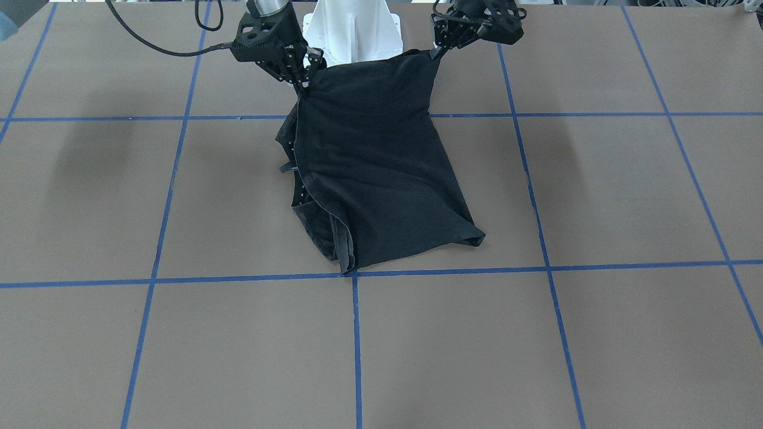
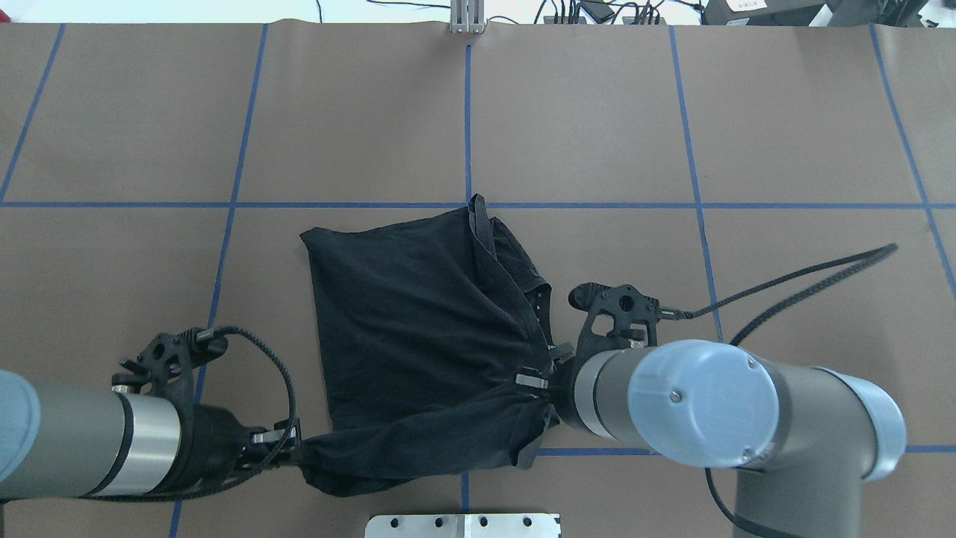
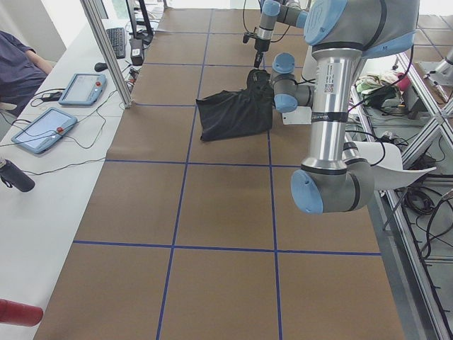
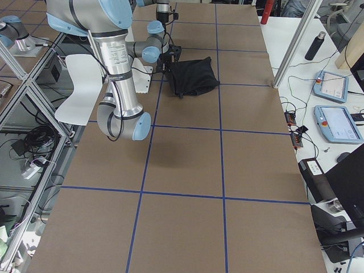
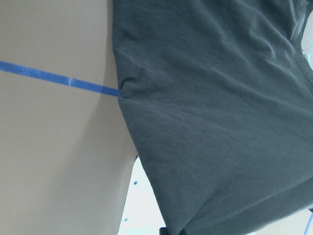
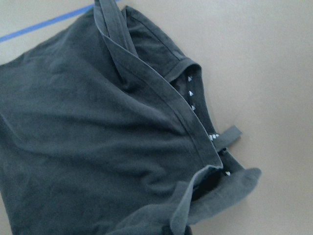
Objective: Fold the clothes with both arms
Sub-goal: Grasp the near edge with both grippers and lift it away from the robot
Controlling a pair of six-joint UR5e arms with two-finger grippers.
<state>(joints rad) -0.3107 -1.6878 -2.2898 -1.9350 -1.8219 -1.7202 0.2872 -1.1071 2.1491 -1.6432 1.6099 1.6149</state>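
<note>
Two near corners of the black T-shirt [image 2: 403, 329] sit clamped in my left gripper [image 2: 297, 450] and right gripper [image 2: 544, 385], that edge stretched left-to-right between them, the rest draped on the table [image 2: 672, 112] toward the far side.

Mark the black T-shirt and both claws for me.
black T-shirt [image 1: 381, 179], front-facing view, middle of the cloth.
left claw [image 1: 437, 53], front-facing view, between fingertips pinching a shirt corner.
right claw [image 1: 305, 85], front-facing view, between fingertips pinching the other corner.
</note>
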